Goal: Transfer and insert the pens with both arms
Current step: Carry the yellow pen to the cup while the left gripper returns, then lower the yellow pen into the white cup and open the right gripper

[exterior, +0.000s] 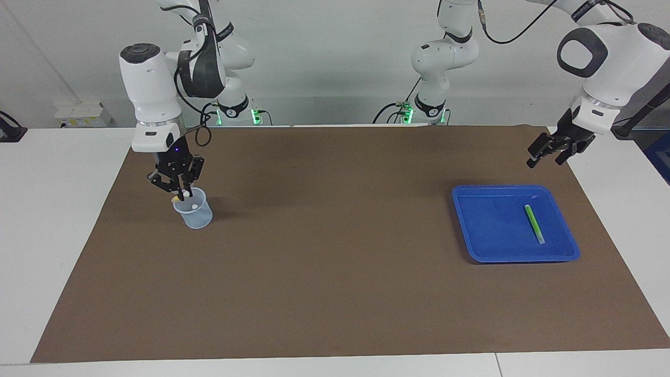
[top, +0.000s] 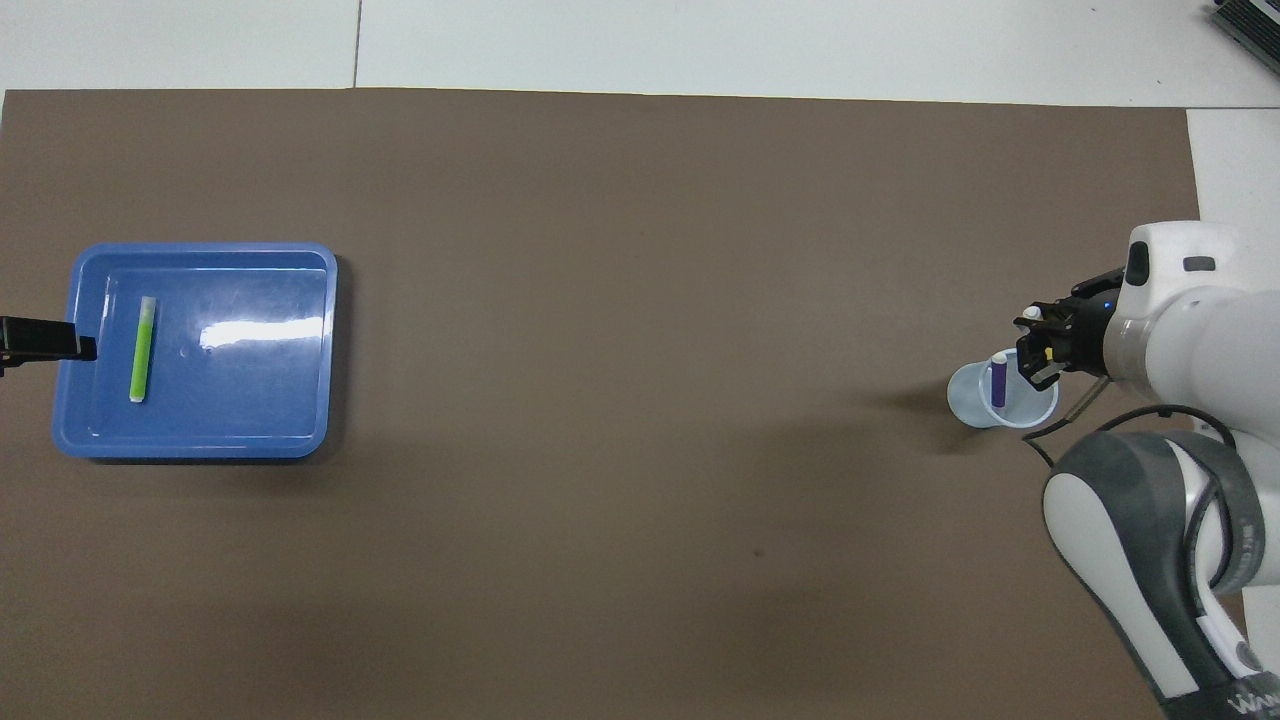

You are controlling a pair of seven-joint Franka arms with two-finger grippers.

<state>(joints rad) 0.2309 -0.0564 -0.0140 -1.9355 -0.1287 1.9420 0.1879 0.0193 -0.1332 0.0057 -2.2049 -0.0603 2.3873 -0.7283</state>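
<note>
The left gripper (exterior: 554,153) hangs in the air with its fingers spread and holding nothing, over the edge of the brown mat (exterior: 335,272) at the left arm's end of the table (exterior: 47,220), next to the blue tray (exterior: 473,230). The right gripper (exterior: 177,191) is clamped on the yellow pen (exterior: 176,199) just above the rim of the clear plastic cup (exterior: 196,217), at the right arm's end of the table. The purple pen (top: 998,384) stands tilted inside that cup, whitish cap up. Farther from the robots, the green pen (exterior: 534,223) lies flat in the blue tray, well apart from the cup.
</note>
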